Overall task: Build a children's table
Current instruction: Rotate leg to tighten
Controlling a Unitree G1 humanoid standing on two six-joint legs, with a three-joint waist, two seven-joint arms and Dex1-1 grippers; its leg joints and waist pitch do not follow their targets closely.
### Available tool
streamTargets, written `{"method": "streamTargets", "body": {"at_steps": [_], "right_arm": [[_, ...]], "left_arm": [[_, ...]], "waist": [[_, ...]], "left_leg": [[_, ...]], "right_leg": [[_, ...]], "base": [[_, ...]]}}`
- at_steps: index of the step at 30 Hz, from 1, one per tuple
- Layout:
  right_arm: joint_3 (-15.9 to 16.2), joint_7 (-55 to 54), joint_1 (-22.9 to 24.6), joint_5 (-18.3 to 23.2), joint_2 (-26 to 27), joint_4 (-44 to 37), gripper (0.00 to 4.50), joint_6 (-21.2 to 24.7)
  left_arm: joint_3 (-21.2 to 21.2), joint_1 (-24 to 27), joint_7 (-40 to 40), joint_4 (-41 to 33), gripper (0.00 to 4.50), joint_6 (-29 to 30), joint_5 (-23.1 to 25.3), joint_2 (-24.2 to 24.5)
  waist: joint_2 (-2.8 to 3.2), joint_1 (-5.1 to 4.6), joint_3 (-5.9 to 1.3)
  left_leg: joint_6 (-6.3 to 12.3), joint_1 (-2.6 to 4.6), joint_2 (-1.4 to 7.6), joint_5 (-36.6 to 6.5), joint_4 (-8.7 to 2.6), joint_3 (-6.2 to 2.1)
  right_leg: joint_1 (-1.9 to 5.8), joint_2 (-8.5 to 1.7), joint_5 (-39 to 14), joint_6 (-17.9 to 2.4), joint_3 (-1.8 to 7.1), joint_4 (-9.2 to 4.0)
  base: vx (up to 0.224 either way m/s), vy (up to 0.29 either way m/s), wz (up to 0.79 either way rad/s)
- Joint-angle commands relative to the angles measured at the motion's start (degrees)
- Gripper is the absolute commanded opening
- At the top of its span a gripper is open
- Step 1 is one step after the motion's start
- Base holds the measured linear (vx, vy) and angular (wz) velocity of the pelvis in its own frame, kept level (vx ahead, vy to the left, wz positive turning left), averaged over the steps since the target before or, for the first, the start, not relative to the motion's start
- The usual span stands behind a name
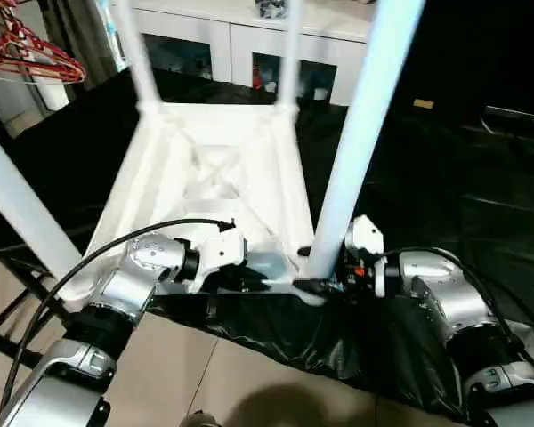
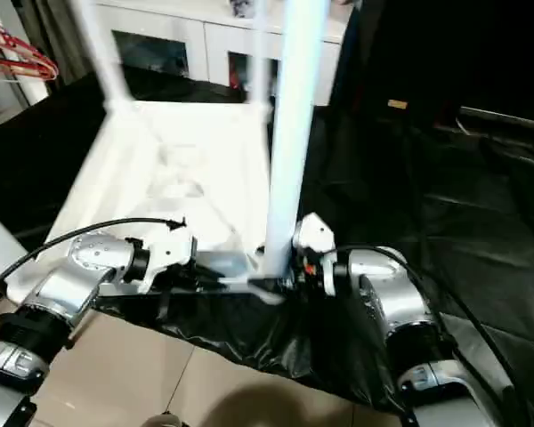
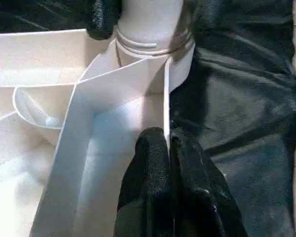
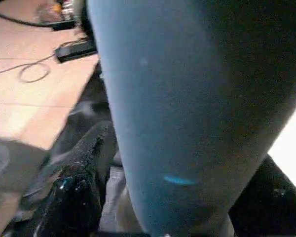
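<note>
The children's table lies upside down on a black-covered surface, its white ribbed top (image 1: 214, 169) facing up. Its legs stand upright in the corner sockets. The near-right leg (image 1: 356, 133) rises between my two arms. My left gripper (image 1: 258, 280) is shut on the thin near rim of the top (image 3: 166, 98), just beside that leg's socket (image 3: 148, 49). My right gripper (image 1: 316, 286) is at the base of the same leg, with one finger on each side. In the right wrist view a gap shows between one finger (image 4: 76, 192) and the leg (image 4: 187, 98).
A white cabinet with glass doors (image 1: 249, 36) stands behind the table. Red hangers (image 1: 27, 53) hang at the far left. The black sheet (image 1: 445, 178) spreads to the right. Tiled floor (image 1: 187, 374) lies below the near edge, with a black frame (image 1: 9, 320) at lower left.
</note>
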Motion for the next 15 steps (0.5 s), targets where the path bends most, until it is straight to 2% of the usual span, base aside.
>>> {"method": "streamTargets", "body": {"at_steps": [1,5,10,11,14,15], "right_arm": [[4.0,5.5,2.1,0.5,-0.6,-3.1,2.87,3.4],[5.2,8.2,3.1,1.2,-1.5,-5.6,2.69,6.0],[5.8,9.3,3.5,0.6,-2.2,-5.5,2.23,5.4],[6.0,9.4,3.5,0.6,-2.2,-5.5,2.16,5.6],[6.2,9.2,3.7,0.5,-2.1,-5.7,2.11,6.0],[6.3,8.9,3.9,0.6,-1.9,-6.3,2.09,6.8]], "left_arm": [[-0.6,-0.7,-1.8,-0.9,0.0,0.0,-2.1,-0.3],[-0.9,-1.1,-3.1,-0.7,0.0,0.0,-2.4,0.0],[-0.7,-1.8,-3.1,0.4,0.0,-0.7,-1.6,0.2],[-0.5,-1.9,-3.1,0.5,0.0,-0.7,-1.6,0.3],[-0.4,-1.8,-3.0,0.6,0.0,-0.8,-1.6,0.5],[-0.4,-1.8,-2.8,0.7,0.0,-0.8,-1.7,0.7]], "waist": [[-0.19,-0.02,-3.16],[-0.13,0.2,-3.12],[-0.36,0.34,-3.1],[-0.07,0.4,-3.12],[-0.03,0.33,-3.17],[0.3,0.33,-3.23]], "left_leg": [[4.01,0.09,0.62,-9.8,-3.24,0.53],[3.23,0.14,0.73,-11.5,-3.45,0.42],[2.51,0.08,0.72,-12.0,-3.48,0.39],[2.38,0.11,0.73,-12.0,-3.48,0.36],[2.21,0.07,0.71,-11.7,-3.43,0.36],[2.11,0.08,0.7,-11.6,-3.41,0.32]], "right_leg": [[3.01,-2.51,-3.6,-13.2,2.07,-3.08],[2.97,-2.57,-5.4,-13.0,2.07,-3.21],[2.98,-2.72,-6.8,-12.5,2.11,-3.29],[2.93,-2.73,-7.1,-12.5,2.12,-3.3],[2.99,-2.62,-6.0,-12.5,2.1,-3.22],[3.0,-2.62,-5.4,-12.7,2.09,-3.12]], "base": [[0.0,0.0,0.0],[0.0,0.0,0.0],[0.0,0.0,0.0],[0.0,0.0,0.0],[0.0,0.0,0.0],[0.0,0.0,0.0]]}}
